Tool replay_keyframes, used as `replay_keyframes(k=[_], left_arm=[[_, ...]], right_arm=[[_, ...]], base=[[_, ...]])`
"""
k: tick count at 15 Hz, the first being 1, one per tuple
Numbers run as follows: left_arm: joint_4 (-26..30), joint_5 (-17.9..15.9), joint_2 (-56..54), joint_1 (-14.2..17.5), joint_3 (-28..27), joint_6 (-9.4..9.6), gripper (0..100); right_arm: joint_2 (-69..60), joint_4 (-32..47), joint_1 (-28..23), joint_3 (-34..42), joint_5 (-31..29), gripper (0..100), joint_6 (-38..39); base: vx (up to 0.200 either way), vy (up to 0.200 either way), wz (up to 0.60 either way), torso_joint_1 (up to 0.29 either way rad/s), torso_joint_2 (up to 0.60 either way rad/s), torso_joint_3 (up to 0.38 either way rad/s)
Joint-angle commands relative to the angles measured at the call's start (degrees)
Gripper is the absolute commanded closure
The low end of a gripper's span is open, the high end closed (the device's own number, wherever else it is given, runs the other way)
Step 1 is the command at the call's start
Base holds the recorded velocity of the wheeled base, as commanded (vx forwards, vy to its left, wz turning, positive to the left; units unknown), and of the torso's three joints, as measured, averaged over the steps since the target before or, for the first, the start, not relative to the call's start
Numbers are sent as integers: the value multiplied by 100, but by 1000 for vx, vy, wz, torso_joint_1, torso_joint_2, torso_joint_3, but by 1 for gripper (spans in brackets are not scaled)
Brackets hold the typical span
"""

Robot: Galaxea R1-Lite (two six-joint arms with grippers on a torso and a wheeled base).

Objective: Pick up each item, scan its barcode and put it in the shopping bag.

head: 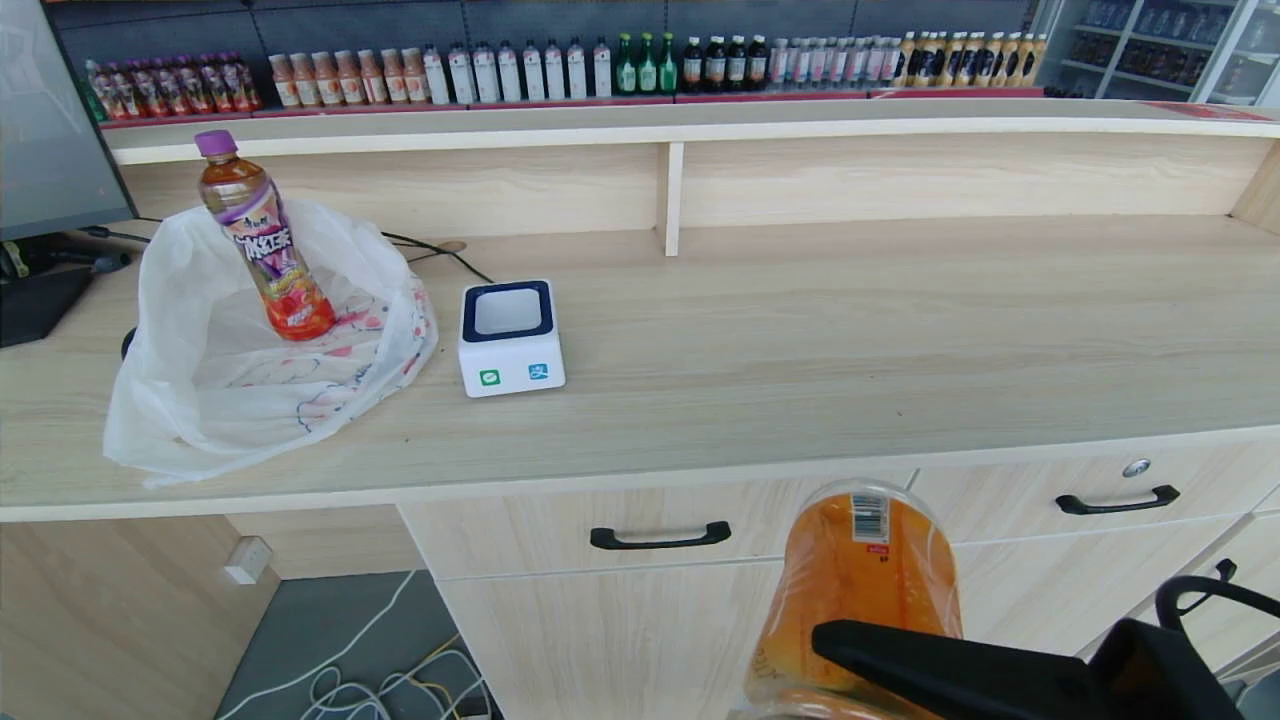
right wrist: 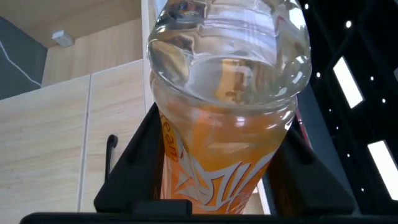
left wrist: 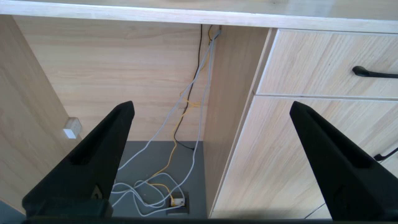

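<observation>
My right gripper (head: 880, 665) is shut on an orange drink bottle (head: 860, 580), held low in front of the counter drawers, its orange side and a barcode label (head: 870, 517) toward the head camera. In the right wrist view the orange bottle (right wrist: 217, 149) sits between the black fingers (right wrist: 134, 168). A white scanner box (head: 510, 337) with a dark-rimmed window stands on the counter. Left of it, a white shopping bag (head: 250, 350) holds a purple-capped tea bottle (head: 265, 240) leaning upright. My left gripper (left wrist: 211, 162) hangs open above the counter's height with nothing between its fingers.
The wooden counter (head: 800, 330) is bare right of the scanner, with a raised back shelf (head: 670, 135). A monitor (head: 50, 120) and cables stand at the far left. Drawers with black handles (head: 660, 537) face me; loose cables (left wrist: 168, 186) lie on the floor.
</observation>
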Motion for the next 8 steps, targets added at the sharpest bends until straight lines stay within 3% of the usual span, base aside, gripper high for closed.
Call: replay_keyframes(k=[1,5,8], left_arm=[[-7,1,-2,1,0,0,0],[2,-7,-2,1,0,0,0],[2,-7,-2,1,0,0,0]], right_arm=[[9,3,-89,100,7,100,471],[-35,3,-229,108,16,100,1455],[-79,-103,-897,117,-11,100,2906]], base=[[0,0,0,0,0,0],[0,0,0,0,0,0],[0,0,0,0,0,0]])
